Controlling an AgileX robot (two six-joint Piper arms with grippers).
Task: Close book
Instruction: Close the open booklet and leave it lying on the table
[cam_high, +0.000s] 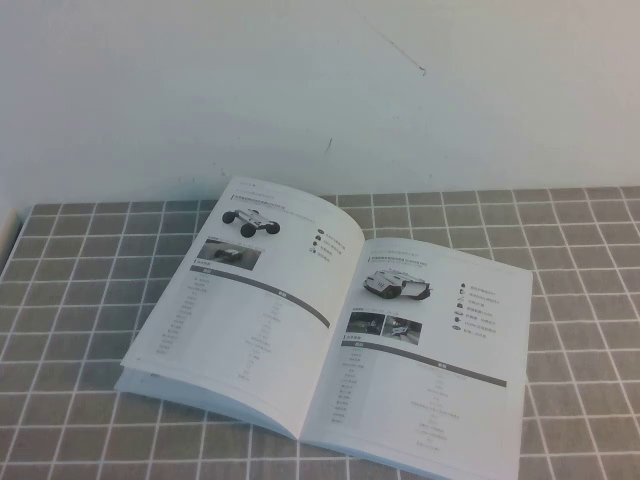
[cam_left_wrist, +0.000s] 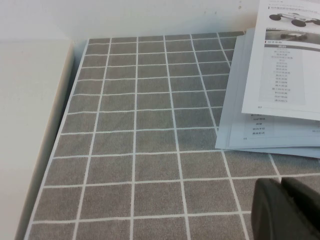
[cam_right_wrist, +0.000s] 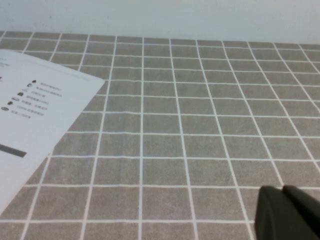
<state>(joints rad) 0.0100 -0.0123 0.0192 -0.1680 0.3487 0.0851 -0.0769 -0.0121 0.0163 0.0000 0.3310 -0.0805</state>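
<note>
Worktop covered by a grey cloth with a white grid (cam_high: 580, 240); plain white wall (cam_high: 300, 80) behind it.

Task item: thin white paperback book (cam_high: 330, 330) with printed pages. It lies open and face up on the cloth, at centre and toward the near edge in the high view. Spine runs from the far side toward the near edge, slightly skewed. Both visible pages carry small photos of wheeled vehicles, a dark header bar and columns of text. Left-hand page stack sits a little raised and fanned at its outer edge.

Left claw (cam_left_wrist: 281, 182): dark, low over bare cloth, off the book's left edge and apart from it; fingers together, only a thin seam between them. Not touching anything.

Right claw (cam_right_wrist: 283, 189): dark, over bare cloth on the book's right side, well apart from the page corner; fingers likewise together, holding nothing.

Neither arm appears in the high view.
</note>
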